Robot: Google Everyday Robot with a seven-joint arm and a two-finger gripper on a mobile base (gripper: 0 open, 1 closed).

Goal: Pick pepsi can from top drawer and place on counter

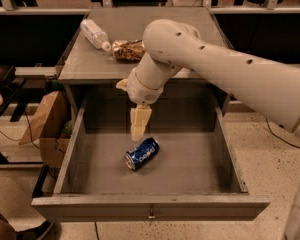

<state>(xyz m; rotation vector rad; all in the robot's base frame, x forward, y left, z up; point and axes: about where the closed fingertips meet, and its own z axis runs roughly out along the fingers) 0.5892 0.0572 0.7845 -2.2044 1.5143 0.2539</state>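
The pepsi can (142, 153) lies on its side on the floor of the open top drawer (150, 206), left of middle, its silver end toward the front left. My gripper (138, 125) hangs down from the white arm inside the drawer, just above and slightly behind the can, not touching it. The counter (90, 59) is the grey top of the cabinet behind the drawer.
A clear plastic bottle (93, 33) lies at the counter's back left, a crinkled brown snack bag (128, 49) beside it. The drawer has tall side walls (73, 141). A cardboard box (47, 126) stands on the floor to the left. My arm spans the counter's right part.
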